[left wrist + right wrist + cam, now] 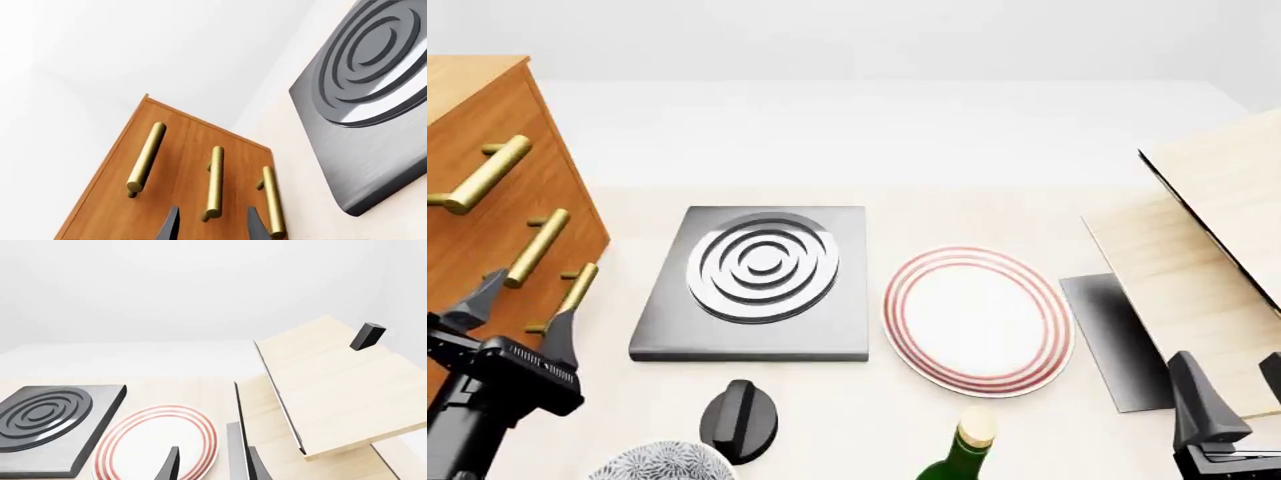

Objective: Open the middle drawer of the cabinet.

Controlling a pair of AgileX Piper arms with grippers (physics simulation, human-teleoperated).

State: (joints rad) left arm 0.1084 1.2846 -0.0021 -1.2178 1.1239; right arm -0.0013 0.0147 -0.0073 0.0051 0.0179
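The table [988,170] carries cabinet [481,200], hob slab [761,280], plate [977,320] (red-ringed), perhaps a knob [739,420].

The right gripper [212,465] shows two dark fingertips set apart, with nothing between them. Beyond them lie a white plate with red rings [157,445] and a grey slab with raised concentric rings [47,420]. Pale wooden boards [333,385] stand tilted beside them, carrying a small dark block [367,336].

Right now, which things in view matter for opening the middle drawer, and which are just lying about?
For the job:
- cabinet
- middle drawer, by its brass handle
- left end effector, open, nearest the handles

Lying about:
- grey ringed slab
- red-rimmed plate
- black knob
- green bottle
- pale wooden boards
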